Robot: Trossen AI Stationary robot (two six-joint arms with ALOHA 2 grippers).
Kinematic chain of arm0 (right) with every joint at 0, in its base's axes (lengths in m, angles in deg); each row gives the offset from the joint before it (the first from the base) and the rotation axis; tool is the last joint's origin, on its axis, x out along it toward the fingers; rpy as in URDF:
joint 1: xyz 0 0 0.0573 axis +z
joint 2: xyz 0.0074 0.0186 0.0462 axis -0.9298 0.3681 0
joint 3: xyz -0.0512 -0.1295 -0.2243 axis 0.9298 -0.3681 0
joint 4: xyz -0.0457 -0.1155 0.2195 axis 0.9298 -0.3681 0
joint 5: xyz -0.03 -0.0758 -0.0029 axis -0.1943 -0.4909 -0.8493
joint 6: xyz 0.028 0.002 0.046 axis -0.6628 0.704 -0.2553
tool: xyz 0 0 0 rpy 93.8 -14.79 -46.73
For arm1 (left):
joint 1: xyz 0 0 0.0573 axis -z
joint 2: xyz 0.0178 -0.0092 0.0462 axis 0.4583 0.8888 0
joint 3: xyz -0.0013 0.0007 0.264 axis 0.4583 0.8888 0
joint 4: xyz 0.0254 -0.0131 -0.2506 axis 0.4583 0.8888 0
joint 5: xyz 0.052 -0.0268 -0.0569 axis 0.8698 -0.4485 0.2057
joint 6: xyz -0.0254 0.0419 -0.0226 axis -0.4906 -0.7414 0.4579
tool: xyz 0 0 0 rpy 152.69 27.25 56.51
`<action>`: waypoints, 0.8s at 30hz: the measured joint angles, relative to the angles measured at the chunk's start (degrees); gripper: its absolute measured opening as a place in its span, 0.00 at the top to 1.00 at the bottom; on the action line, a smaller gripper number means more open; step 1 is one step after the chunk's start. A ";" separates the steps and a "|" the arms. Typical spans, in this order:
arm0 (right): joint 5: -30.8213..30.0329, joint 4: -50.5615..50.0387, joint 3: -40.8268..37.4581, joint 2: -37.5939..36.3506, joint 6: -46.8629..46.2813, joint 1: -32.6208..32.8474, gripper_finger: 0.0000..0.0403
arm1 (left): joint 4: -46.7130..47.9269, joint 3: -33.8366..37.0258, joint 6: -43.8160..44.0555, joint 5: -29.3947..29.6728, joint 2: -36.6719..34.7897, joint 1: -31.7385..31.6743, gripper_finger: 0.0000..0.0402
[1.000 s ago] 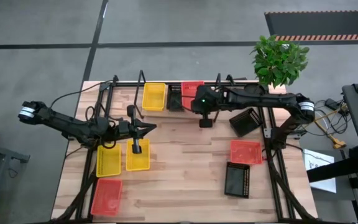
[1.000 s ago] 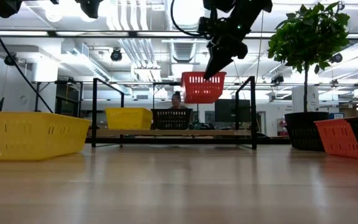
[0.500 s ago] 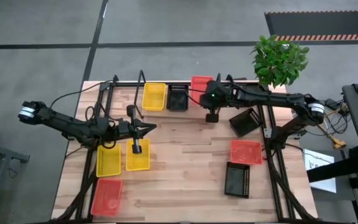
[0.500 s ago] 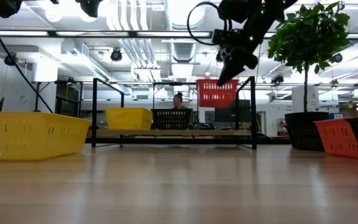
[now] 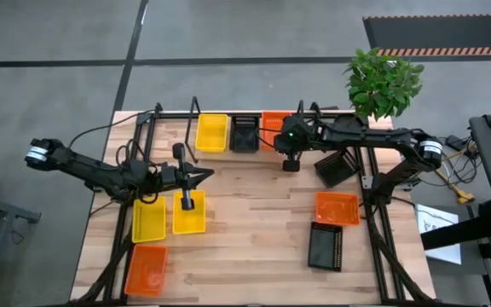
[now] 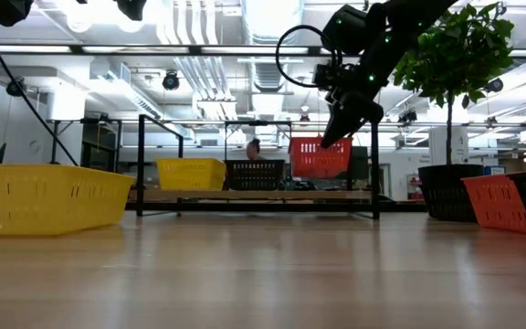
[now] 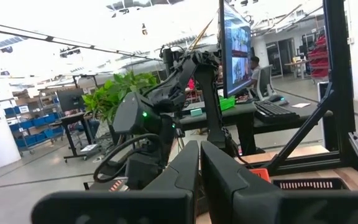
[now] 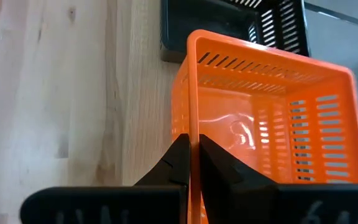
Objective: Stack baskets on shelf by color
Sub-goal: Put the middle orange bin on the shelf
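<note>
While my left pincer (image 5: 187, 203) waits pressed shut above a yellow basket (image 5: 189, 215) on the left side of the worktop (image 5: 254, 230), my right pincer (image 8: 191, 163) is clamped on the near wall of an orange basket (image 8: 260, 130). I hold that basket lifted at the right end of the shelf (image 5: 177, 113), which runs along the far edge of the worktop. From table height the held basket (image 6: 319, 157) hangs slightly tilted between the shelf's black uprights, its bottom above the shelf's wooden deck. Just beside it on the shelf sits a black basket (image 5: 244, 134), and further left a yellow one (image 5: 211, 132).

Elsewhere on the worktop, a second yellow basket (image 5: 148, 222) lies just left of the one under my left pincer, and an orange basket (image 5: 146, 269) lies near the front left corner. On the right side lie a tilted black basket (image 5: 334, 165), another orange basket (image 5: 337, 207) and one more black basket (image 5: 326, 246) in front of it. A potted plant (image 5: 383, 81) stands at the far right corner.
</note>
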 joint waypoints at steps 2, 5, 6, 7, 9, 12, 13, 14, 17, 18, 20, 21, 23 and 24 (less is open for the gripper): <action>-0.02 0.02 -0.02 0.00 0.08 0.00 0.97 | 0.05 0.00 -0.01 0.00 0.00 0.00 1.00; -0.02 -0.01 0.13 0.00 0.05 0.00 0.97 | 0.05 0.00 -0.01 0.00 0.00 0.00 1.00; -0.02 -0.01 0.18 0.00 0.04 0.00 0.97 | 0.05 0.00 -0.01 -0.01 -0.01 0.00 1.00; -0.02 0.02 0.20 0.00 0.04 0.00 0.97 | 0.05 0.00 -0.04 0.00 -0.02 0.00 1.00; -0.02 -0.02 0.24 0.00 0.00 0.00 0.97 | 0.05 0.00 -0.03 0.00 -0.02 0.00 1.00; -0.02 -0.01 0.19 0.00 -0.15 0.00 0.97 | 0.05 0.00 -0.04 0.00 -0.02 0.00 1.00; -0.03 -0.02 0.12 0.00 -0.11 0.00 0.97 | 0.05 0.00 -0.04 0.00 -0.02 0.00 1.00; -0.05 -0.04 0.06 0.00 -0.10 0.00 0.97 | 0.05 0.00 -0.03 0.00 -0.02 0.00 1.00; -0.49 -0.02 0.05 0.00 -0.38 0.00 0.95 | 0.05 0.00 -0.04 0.00 -0.02 0.00 1.00; -0.53 0.00 0.05 0.00 -0.40 0.00 0.94 | 0.05 0.00 -0.04 0.00 -0.02 0.00 1.00; -0.53 -0.01 0.05 0.00 -0.44 0.00 0.91 | 0.05 0.00 -0.04 0.00 -0.04 0.00 1.00; -0.55 -0.02 0.05 0.00 -0.66 0.00 0.89 | 0.05 0.00 -0.06 0.00 -0.04 0.00 1.00; -1.14 0.00 0.05 0.00 -1.20 0.00 0.86 | 0.05 0.00 -0.04 0.00 -0.04 0.00 1.00; -1.50 0.00 0.05 0.00 -1.52 0.00 0.85 | 0.05 0.00 -0.05 0.00 -0.04 0.00 1.00</action>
